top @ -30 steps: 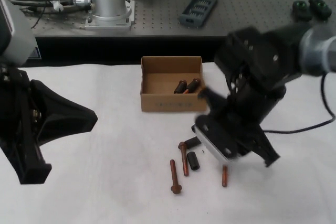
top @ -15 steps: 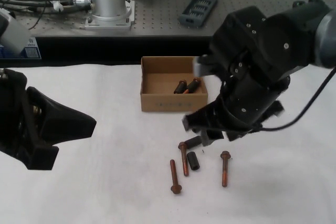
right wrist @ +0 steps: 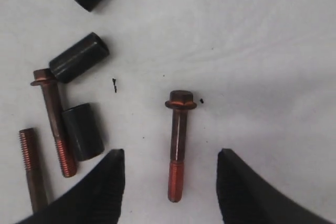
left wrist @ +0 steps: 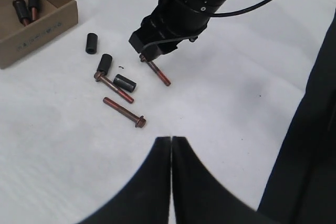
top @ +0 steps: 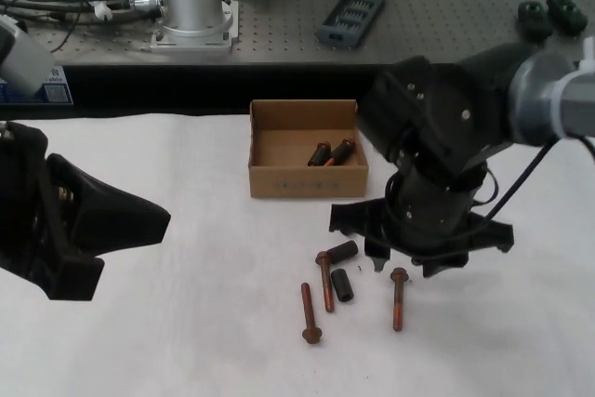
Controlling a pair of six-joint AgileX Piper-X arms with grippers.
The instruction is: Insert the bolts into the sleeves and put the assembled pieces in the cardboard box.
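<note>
Right gripper (right wrist: 171, 156): fingers apart, set either side of one bolt (right wrist: 177, 145) that is laid flat on the cloth (top: 186, 323).
Left gripper (left wrist: 171, 145): fingers pressed together, nothing held, kept well apart from the parts.
Two further bolts (right wrist: 52, 119) are laid beside the sleeves (right wrist: 79, 56); three sleeves are counted in the wrist views, two in the high view.
Box (top: 307, 180): two assembled pieces (top: 321, 152) are held inside.
</note>
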